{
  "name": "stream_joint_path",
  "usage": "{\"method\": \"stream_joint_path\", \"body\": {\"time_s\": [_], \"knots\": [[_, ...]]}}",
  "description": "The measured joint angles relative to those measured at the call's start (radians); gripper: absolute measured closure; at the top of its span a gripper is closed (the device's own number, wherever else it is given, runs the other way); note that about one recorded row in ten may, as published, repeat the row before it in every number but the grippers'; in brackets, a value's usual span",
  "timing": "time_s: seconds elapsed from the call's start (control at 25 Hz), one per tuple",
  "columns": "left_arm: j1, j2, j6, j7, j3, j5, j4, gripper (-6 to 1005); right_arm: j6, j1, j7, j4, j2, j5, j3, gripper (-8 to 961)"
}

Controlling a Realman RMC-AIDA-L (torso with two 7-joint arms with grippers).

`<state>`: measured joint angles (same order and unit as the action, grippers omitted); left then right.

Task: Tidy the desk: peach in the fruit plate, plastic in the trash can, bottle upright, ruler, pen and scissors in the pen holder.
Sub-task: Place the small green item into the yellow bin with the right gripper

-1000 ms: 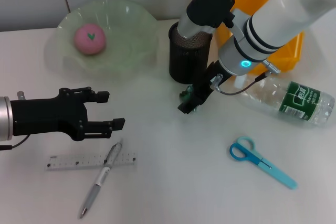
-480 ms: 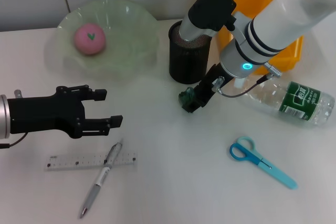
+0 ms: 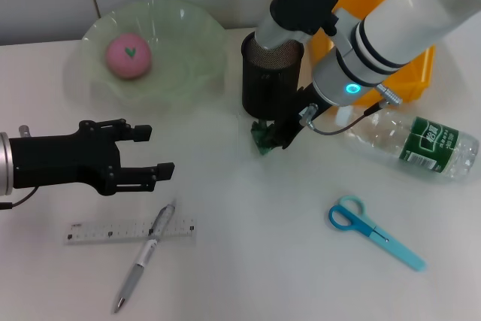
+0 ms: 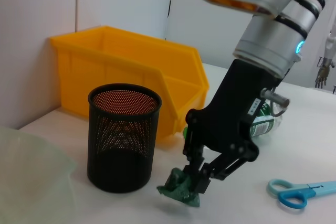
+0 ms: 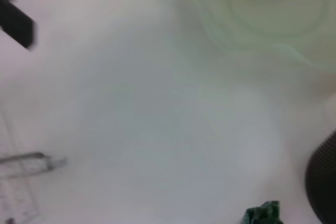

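Plastic (image 3: pixel 262 134), a small crumpled green scrap, is pinched tight in the right gripper (image 3: pixel 272 138), whose fingers are closed on it. The scrap hangs just above the tabletop (image 3: pixel 248 223), as the left wrist view shows. The black mesh pen holder (image 3: pixel 270 79) stands right behind this gripper, very near it. The yellow trash can (image 3: pixel 418 80) is past the pen holder, farther from the gripper. The clear bottle (image 3: pixel 409 142) with the green label lies on its side, off to the side of the right gripper near the trash can. The blue scissors (image 3: pixel 373 231) lie flat, below the gripper toward the robot and well apart from it.

The left gripper (image 3: pixel 146 152) hangs over the tabletop with its two fingers spread wide, and it holds nothing. The ruler (image 3: pixel 98 232) and the pen (image 3: pixel 144 255) lie crossed just below this gripper, closer to the robot, with the pen on top of the ruler. The pink peach (image 3: pixel 128 56) sits in the pale green fruit plate (image 3: pixel 188 65), which is beyond the left gripper, away from the robot.
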<state>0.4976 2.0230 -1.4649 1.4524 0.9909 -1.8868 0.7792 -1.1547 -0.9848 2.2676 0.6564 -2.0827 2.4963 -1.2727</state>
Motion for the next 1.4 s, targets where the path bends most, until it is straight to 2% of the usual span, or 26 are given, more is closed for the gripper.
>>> {"method": "stream_joint_path", "body": {"time_s": [0.08,0.32,0.48,1.08,1.4], "knots": [[0.0,0.0,0.0,-0.002,0.0,0.0,0.0,185,-0.03,0.011,-0.001,0.037,0.0,-0.014,0.001,805],[0.0,-0.001,0.0,0.0,0.0,0.0,0.0,185,-0.141,0.036,-0.001,0.154,0.002,-0.065,0.01,856],[-0.002,-0.001,-0.003,0.0,0.0,0.0,0.0,185,-0.174,0.066,0.005,0.259,0.003,-0.08,0.012,856],[-0.004,0.0,-0.003,0.0,-0.003,0.0,0.0,184,-0.202,0.094,0.007,0.387,0.006,-0.104,0.118,857],[-0.002,0.0,-0.003,0.0,-0.004,0.0,0.0,184,-0.172,0.151,0.009,0.5,0.006,-0.11,0.263,856]]}}
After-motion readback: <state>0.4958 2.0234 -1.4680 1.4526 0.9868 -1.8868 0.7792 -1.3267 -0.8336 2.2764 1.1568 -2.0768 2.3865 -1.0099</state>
